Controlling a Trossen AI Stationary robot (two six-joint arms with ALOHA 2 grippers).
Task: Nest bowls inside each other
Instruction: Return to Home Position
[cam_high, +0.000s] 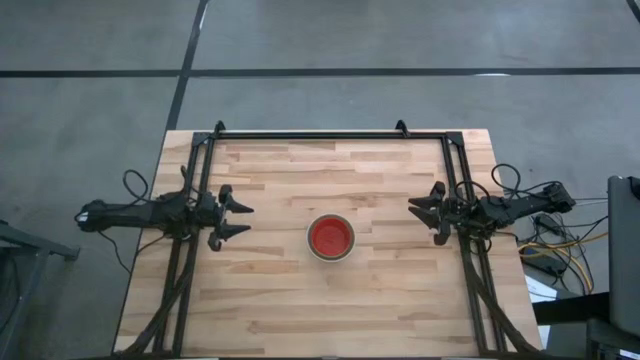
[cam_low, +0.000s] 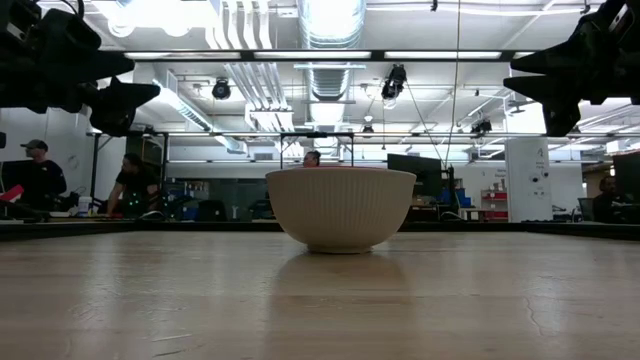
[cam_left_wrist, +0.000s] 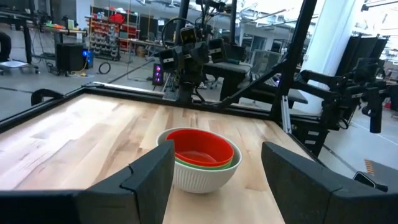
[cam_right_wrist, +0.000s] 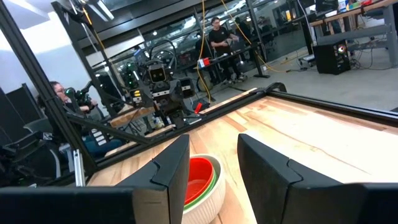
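The bowls stand nested in one stack (cam_high: 330, 237) at the table's middle: an off-white ribbed bowl (cam_low: 340, 208) outermost with its base on the wood, green (cam_left_wrist: 205, 165) inside it, and a red bowl (cam_left_wrist: 200, 148) on top. My left gripper (cam_high: 238, 219) hovers open at the table's left side, pointing level at the stack. My right gripper (cam_high: 425, 213) hovers open at the right side, also level. Neither touches a bowl. The stack shows between the left fingers (cam_left_wrist: 149, 180) and between the right fingers (cam_right_wrist: 171, 168).
A black metal frame (cam_high: 330, 133) runs along the table's far edge and down both sides by the arms. Bare wood lies around the stack on all sides. People and workbenches show in the room beyond the table.
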